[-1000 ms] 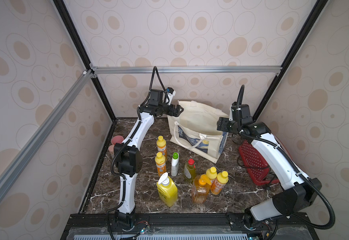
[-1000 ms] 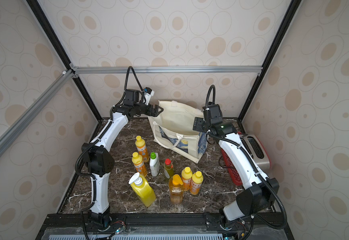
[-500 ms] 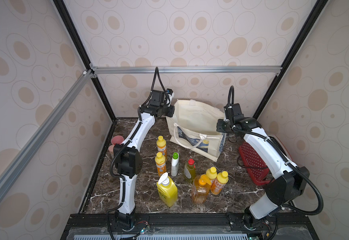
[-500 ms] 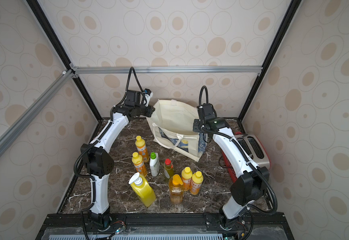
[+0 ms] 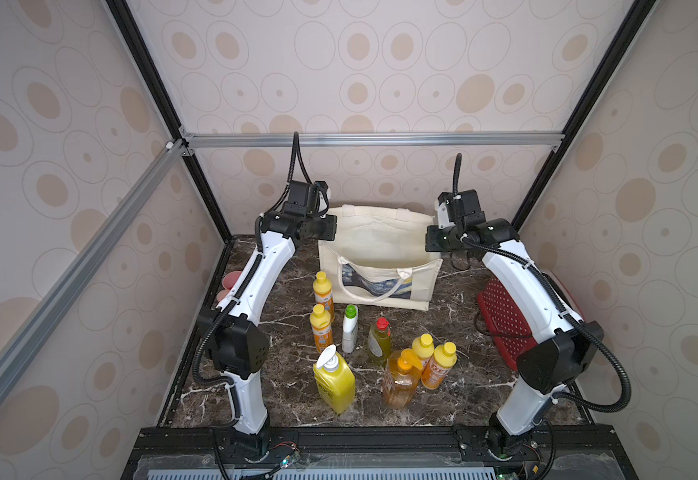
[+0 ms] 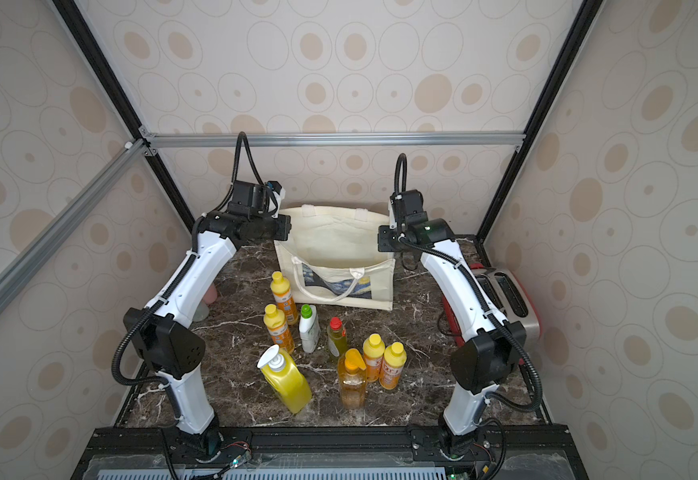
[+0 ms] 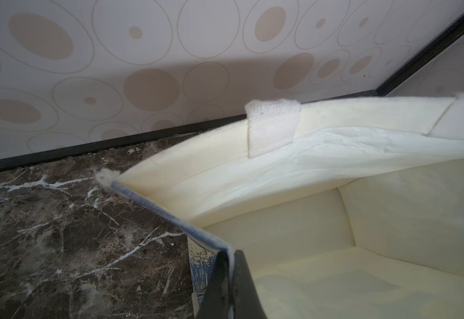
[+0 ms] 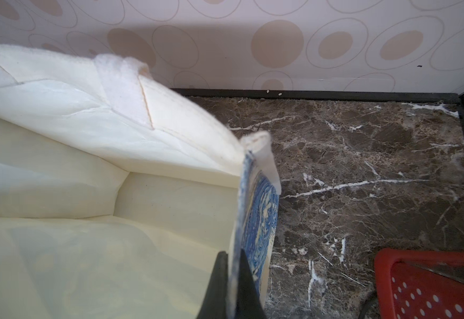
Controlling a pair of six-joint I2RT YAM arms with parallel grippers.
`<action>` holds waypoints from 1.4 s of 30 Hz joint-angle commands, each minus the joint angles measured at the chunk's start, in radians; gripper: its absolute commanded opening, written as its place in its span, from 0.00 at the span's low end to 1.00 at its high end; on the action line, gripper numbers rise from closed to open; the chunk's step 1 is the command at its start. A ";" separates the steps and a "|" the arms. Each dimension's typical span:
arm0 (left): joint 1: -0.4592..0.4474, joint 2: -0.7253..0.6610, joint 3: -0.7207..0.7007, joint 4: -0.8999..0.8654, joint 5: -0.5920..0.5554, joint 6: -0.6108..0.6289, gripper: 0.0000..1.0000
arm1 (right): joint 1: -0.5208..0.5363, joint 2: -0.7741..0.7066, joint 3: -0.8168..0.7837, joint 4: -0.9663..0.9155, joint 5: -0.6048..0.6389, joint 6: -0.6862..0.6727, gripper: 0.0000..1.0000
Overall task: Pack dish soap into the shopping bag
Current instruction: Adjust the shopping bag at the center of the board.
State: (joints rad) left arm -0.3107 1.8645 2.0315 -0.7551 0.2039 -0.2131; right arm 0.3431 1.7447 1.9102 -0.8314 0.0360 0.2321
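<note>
The shopping bag (image 5: 380, 245) (image 6: 339, 245) stands open at the back of the table, its blue print facing front. My left gripper (image 5: 325, 232) (image 7: 229, 255) is shut on the rim of its left side wall. My right gripper (image 5: 432, 241) (image 8: 233, 255) is shut on the rim of its right side wall. The bag's cream inside (image 7: 335, 262) holds nothing that I can see. The dish soap stands in front of the bag: small orange bottles (image 5: 323, 291) (image 5: 442, 365), a white green-capped one (image 5: 350, 328), a greenish red-capped one (image 5: 379, 343), a yellow pump bottle (image 5: 334, 380) and a clear orange pump bottle (image 5: 401, 378).
A red perforated basket (image 5: 501, 320) (image 8: 429, 287) lies right of the bag under my right arm, with a toaster (image 6: 509, 295) in it. A pink cup (image 5: 230, 282) sits at the left edge behind my left arm. Walls close in on three sides.
Both grippers went from open to shut on the bag's side rims. The right arm swung in toward the bag, and the slumped, tilted bag now stands square and spread open.
</note>
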 commanded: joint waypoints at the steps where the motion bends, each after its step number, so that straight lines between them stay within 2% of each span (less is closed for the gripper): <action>1: -0.008 -0.054 -0.027 -0.067 0.050 -0.038 0.08 | 0.007 -0.016 0.011 0.011 0.002 -0.066 0.00; 5: -0.011 -0.086 -0.069 -0.077 0.052 -0.035 0.13 | 0.006 0.020 0.038 -0.012 0.036 -0.080 0.00; 11: -0.012 -0.100 -0.096 -0.089 0.038 -0.018 0.41 | 0.006 0.030 0.038 0.003 0.082 -0.081 0.00; 12: -0.012 -0.101 -0.097 -0.085 0.027 -0.017 0.44 | 0.006 0.028 0.033 0.006 0.084 -0.080 0.03; 15: -0.012 -0.111 -0.117 -0.057 0.008 -0.016 0.48 | 0.007 0.016 0.018 0.014 0.097 -0.081 0.16; 18: -0.011 -0.147 -0.153 -0.011 0.010 -0.021 0.54 | 0.007 -0.017 -0.007 0.043 0.103 -0.084 0.39; 22: -0.011 -0.255 -0.256 0.103 -0.007 -0.012 0.63 | 0.007 -0.102 -0.057 0.096 -0.043 -0.105 0.65; 26: -0.012 -0.388 -0.385 0.232 -0.090 0.003 0.76 | 0.007 -0.225 -0.149 0.160 -0.157 -0.085 0.81; 28: -0.010 -0.425 -0.418 0.261 -0.130 0.001 0.80 | 0.007 -0.268 -0.171 0.167 -0.230 -0.077 0.82; 30: -0.006 -0.451 -0.452 0.293 -0.157 -0.010 0.85 | 0.007 -0.294 -0.163 0.140 -0.340 -0.071 0.74; 32: 0.008 -0.459 -0.474 0.314 -0.172 -0.025 0.87 | 0.014 -0.298 -0.131 0.089 -0.445 -0.062 0.62; 33: 0.019 -0.462 -0.486 0.326 -0.169 -0.036 0.87 | 0.030 -0.295 -0.106 0.052 -0.481 -0.069 0.60; 34: 0.034 -0.465 -0.499 0.338 -0.164 -0.048 0.88 | 0.058 -0.291 -0.083 0.011 -0.484 -0.088 0.60; 37: 0.109 -0.497 -0.565 0.392 -0.119 -0.092 0.87 | 0.205 -0.291 -0.044 -0.096 -0.380 -0.178 0.60; 42: 0.215 -0.587 -0.700 0.506 -0.106 -0.162 0.88 | 0.410 -0.342 -0.162 -0.059 -0.277 -0.240 0.61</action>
State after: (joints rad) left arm -0.1352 1.3476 1.3571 -0.3466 0.0875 -0.3130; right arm 0.6918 1.4364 1.8030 -0.8459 -0.2893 0.0582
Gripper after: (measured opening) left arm 0.876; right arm 0.610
